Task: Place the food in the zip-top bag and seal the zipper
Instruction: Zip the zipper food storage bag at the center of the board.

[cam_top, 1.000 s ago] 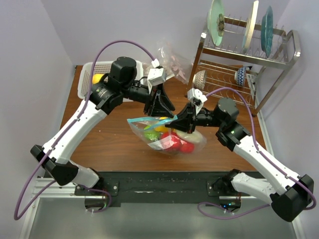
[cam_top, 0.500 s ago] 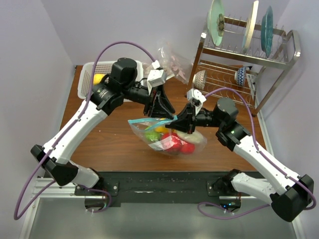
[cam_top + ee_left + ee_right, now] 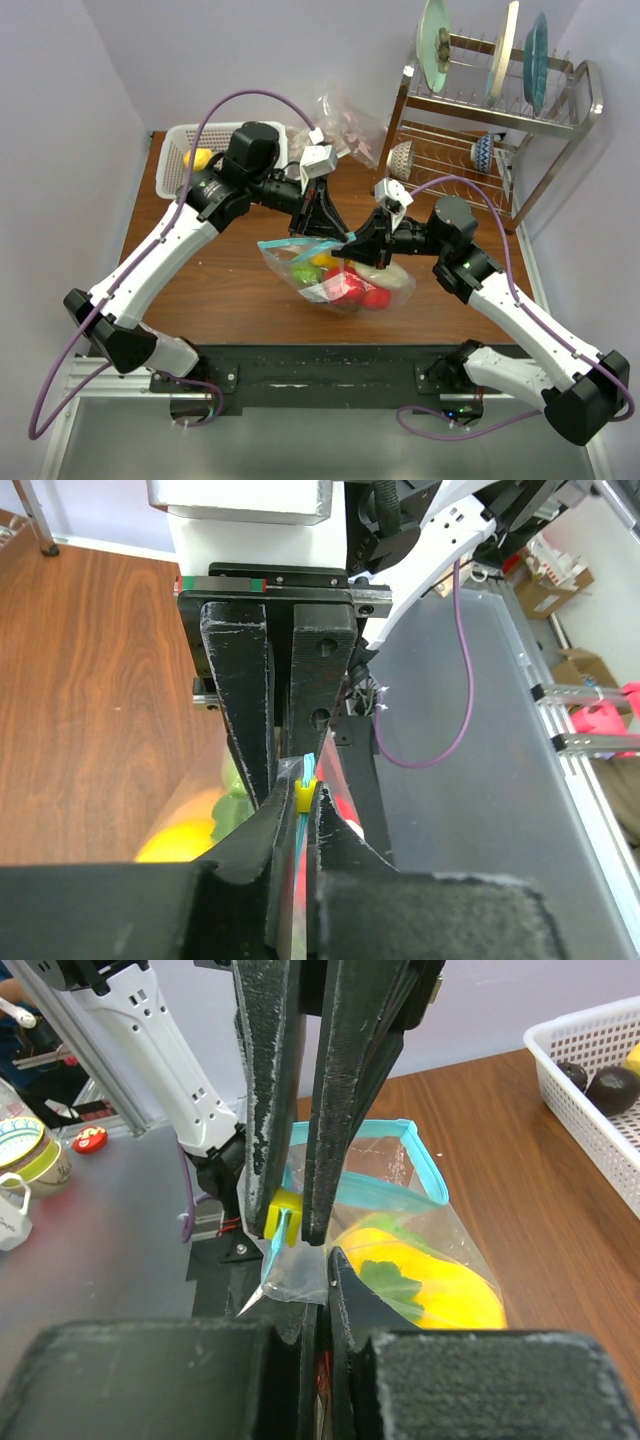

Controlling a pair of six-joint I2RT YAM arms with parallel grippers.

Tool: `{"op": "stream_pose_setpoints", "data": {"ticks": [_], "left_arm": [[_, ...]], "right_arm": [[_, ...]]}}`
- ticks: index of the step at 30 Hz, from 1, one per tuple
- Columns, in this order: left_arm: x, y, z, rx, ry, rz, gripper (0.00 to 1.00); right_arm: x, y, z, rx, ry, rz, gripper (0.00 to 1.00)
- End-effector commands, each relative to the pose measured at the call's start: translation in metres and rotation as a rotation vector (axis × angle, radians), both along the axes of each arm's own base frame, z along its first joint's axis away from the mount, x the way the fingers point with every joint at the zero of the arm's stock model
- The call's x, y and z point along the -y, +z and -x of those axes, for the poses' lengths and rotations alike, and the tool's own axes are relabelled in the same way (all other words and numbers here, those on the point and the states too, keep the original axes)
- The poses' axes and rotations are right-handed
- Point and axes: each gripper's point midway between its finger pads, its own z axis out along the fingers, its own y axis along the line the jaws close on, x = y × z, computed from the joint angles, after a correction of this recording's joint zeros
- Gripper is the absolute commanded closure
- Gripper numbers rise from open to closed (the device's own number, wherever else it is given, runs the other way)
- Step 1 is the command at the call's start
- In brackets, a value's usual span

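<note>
Wooden table [image 3: 225,290] under bag [image 3: 283,262], lilac walls [image 3: 250,50]

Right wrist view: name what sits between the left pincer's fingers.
The yellow slider of the zipper, clamped by the left pincer; the left wrist view shows it too.

From above, the left gripper [image 3: 333,230] and right gripper [image 3: 347,240] cover the right end of the zipper [image 3: 298,243], and the left arm [image 3: 165,240] hides part of the basket [image 3: 178,148]. The right wrist view's edge cuts that basket off; the dark lumps [image 3: 600,1080] in it are too small to name. The food [image 3: 345,285] low in the bag [image 3: 285,268] blurs together.
</note>
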Motion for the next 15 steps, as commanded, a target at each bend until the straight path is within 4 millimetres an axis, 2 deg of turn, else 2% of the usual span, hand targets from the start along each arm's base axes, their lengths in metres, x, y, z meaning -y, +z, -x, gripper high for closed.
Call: {"op": "stream_pose_setpoints", "data": {"ticks": [1,2,3,4,5,7,8,10,12,15], "left_arm": [[-0.003,0.005,0.003,0.008,-0.005,0.007,1.00],[-0.004,0.005,0.002,0.015,-0.001,0.002,1.00],[-0.004,0.008,0.001,0.031,0.013,0.001,1.00],[-0.005,0.008,-0.001,0.037,0.023,-0.003,1.00],[-0.006,0.006,-0.003,0.046,0.043,-0.020,1.00],[-0.008,0.013,-0.006,0.078,0.064,-0.021,1.00],[-0.010,0.014,-0.007,0.078,0.077,-0.030,1.00],[-0.012,0.022,-0.013,0.109,0.123,-0.037,1.00],[-0.013,0.027,-0.013,0.120,0.132,-0.034,1.00],[-0.014,0.028,-0.013,0.118,0.140,-0.037,1.00]], "right_arm": [[0.001,0.029,0.002,0.094,-0.008,-0.053,1.00],[0.001,0.029,0.002,0.091,-0.008,-0.052,0.99],[0.001,0.027,0.002,0.087,-0.008,-0.049,0.95],[0.001,0.027,0.002,0.089,-0.009,-0.049,0.77],[0.001,0.026,0.002,0.088,-0.009,-0.047,0.65],[0.002,0.025,0.003,0.089,-0.011,-0.048,0.43],[0.002,0.026,0.002,0.090,-0.014,-0.049,0.38],[0.002,0.025,0.004,0.092,-0.009,-0.049,0.33],[0.002,0.025,0.005,0.092,-0.002,-0.050,0.32],[0.002,0.027,0.005,0.090,0.005,-0.056,0.41]]}}
